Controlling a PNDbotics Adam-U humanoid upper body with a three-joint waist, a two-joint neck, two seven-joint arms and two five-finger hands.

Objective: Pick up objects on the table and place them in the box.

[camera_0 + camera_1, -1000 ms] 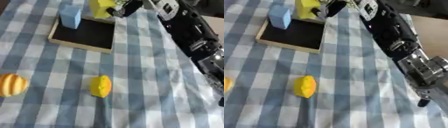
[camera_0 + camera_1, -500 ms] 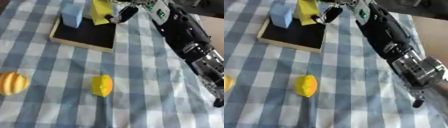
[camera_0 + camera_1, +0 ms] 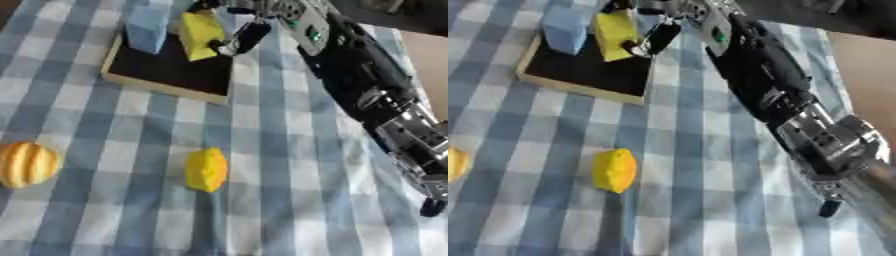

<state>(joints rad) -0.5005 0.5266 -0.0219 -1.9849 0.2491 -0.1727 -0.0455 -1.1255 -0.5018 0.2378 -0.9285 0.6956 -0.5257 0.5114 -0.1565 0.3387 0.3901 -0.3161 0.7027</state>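
A table covered in a blue-and-white checked cloth (image 3: 289, 150) carries a shallow wooden-rimmed box with a black floor (image 3: 166, 75) at its far side, with a yellow lemon-shaped fruit (image 3: 206, 169) lying nearer than the box and a ribbed orange-yellow bread roll (image 3: 26, 164) left of the lemon.

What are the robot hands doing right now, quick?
Right robot hand: beside the yellow block in the box; whether it grips the block cannot be told.
Left robot hand: not in view.
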